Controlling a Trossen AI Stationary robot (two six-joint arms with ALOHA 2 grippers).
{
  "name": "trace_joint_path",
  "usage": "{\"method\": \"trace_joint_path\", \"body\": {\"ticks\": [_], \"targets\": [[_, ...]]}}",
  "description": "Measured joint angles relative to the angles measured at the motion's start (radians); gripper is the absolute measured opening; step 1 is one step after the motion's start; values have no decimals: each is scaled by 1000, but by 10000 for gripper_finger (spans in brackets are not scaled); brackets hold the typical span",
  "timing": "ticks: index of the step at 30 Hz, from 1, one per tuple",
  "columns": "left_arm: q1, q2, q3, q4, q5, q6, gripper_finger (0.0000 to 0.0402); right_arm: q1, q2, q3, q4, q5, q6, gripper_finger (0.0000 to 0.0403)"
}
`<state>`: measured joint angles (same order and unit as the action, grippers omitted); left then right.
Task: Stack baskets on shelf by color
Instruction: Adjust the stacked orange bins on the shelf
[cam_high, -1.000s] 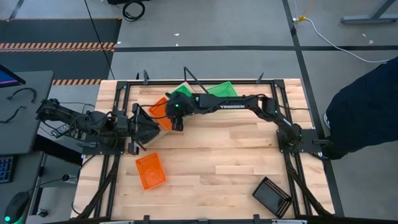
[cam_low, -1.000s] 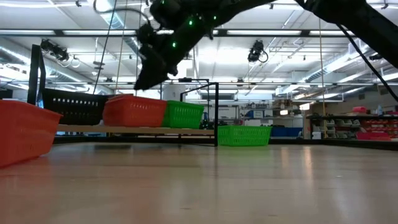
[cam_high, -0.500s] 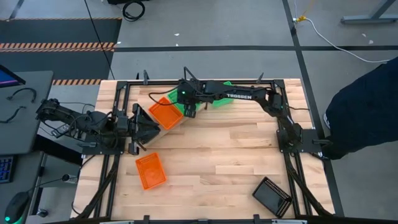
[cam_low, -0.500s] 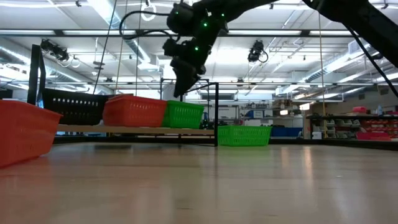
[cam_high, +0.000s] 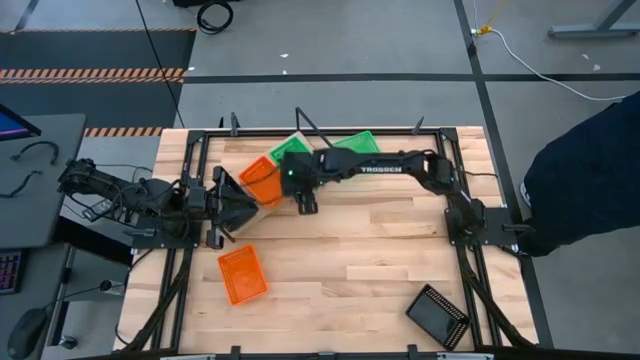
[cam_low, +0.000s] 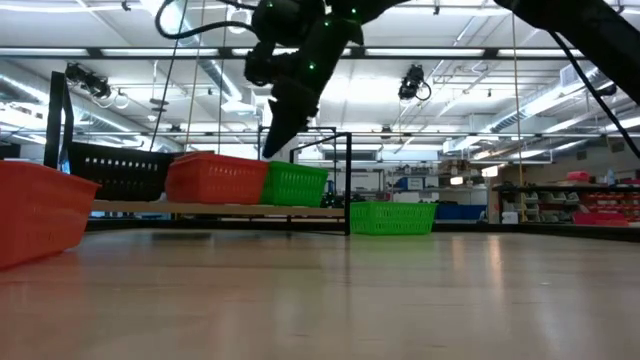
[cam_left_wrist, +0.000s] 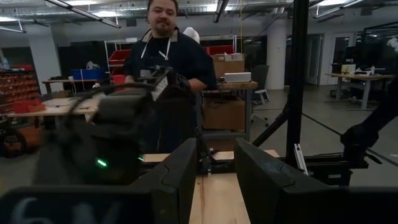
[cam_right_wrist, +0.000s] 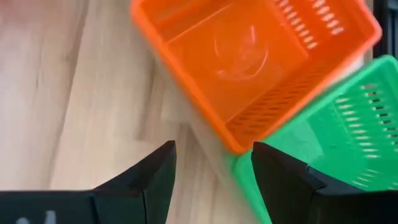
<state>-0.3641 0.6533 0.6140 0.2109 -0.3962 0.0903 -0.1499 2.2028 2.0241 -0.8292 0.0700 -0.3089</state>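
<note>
Right gripper (cam_high: 305, 203) raised above the tabletop just near of the shelf, fingers spread wide, holding nothing — presumably lining up on a rim. Orange perforated plastic basket (cam_high: 262, 180) on the light wood shelf with black rails (cam_low: 215, 208) at far left, open side up, long axis square to the shelf edge, one corner touching the bright green mesh basket (cam_high: 293, 152) beside it. Second orange basket (cam_high: 242, 274) loose on the near-left tabletop. Left gripper (cam_high: 235, 205) parked at left, fingers parted, empty.

Shelf (cam_high: 262, 200) largely hidden under right arm (cam_high: 380, 166); black basket (cam_low: 120, 170) partly behind orange one (cam_low: 215, 178).
</note>
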Motion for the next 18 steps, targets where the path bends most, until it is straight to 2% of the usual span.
{"method": "trace_joint_path", "body": {"ticks": [6, 12, 18], "targets": [[0, -2, 0, 16, 0, 26, 117, 75, 0, 1, 11, 90, -130, 215], [0, -1, 0, 14, 0, 28, 117, 98, 16, 0, 40, 75, -163, 215], [0, -1, 0, 14, 0, 27, 117, 95, 21, -22, 198, 40, -161, 215]]}}
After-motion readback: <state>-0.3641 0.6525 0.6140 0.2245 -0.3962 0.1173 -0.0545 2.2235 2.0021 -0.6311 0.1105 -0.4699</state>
